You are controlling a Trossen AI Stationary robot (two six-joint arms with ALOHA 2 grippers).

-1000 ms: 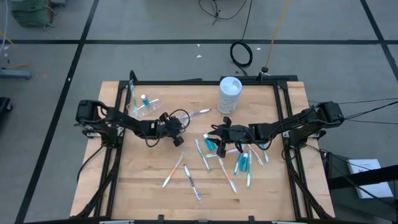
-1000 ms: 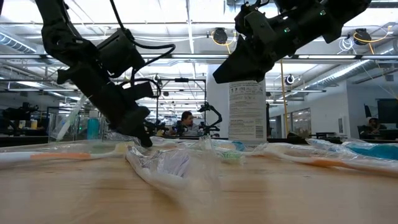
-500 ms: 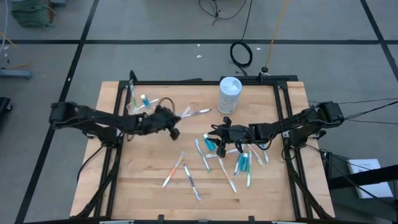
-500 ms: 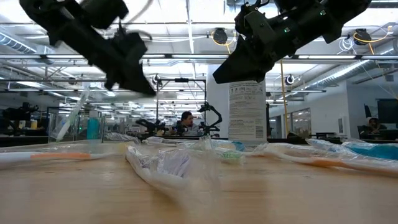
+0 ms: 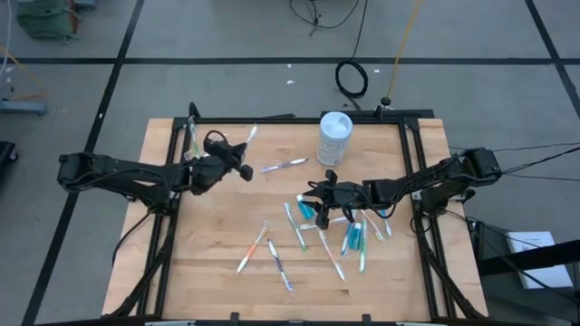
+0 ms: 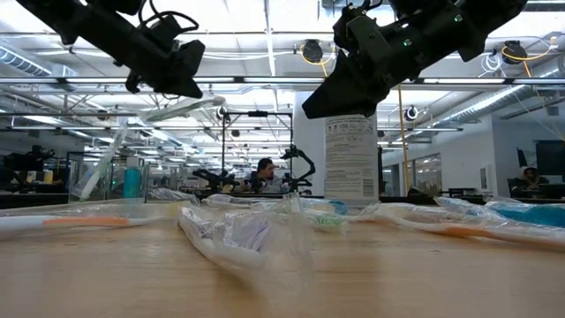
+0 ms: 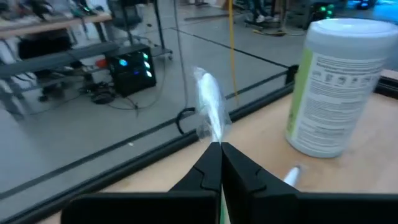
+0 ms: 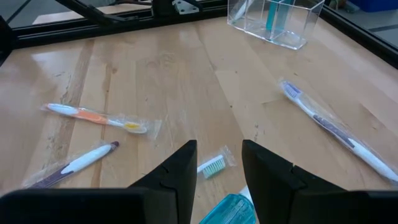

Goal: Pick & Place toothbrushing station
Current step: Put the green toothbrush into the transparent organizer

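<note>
We see the left gripper (image 7: 220, 149) closed on a thin pale wrapped toothbrush (image 7: 210, 106), raised (well above the wooden table (image 5: 217, 244)) beside the clear plastic holder (image 8: 273, 22). The right gripper (image 8: 217, 163), jaws apart, hovers over scattered toothbrushes (image 5: 349, 240).

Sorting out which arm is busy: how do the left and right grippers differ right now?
The left gripper is shut on a wrapped toothbrush and raised near the clear plastic cup; the right gripper is open and holds nothing. The left gripper is over the table's far left part; the right gripper hovers over the scattered toothbrushes at mid-table. Both are dark two-finger grippers, clear of the wood.
</note>
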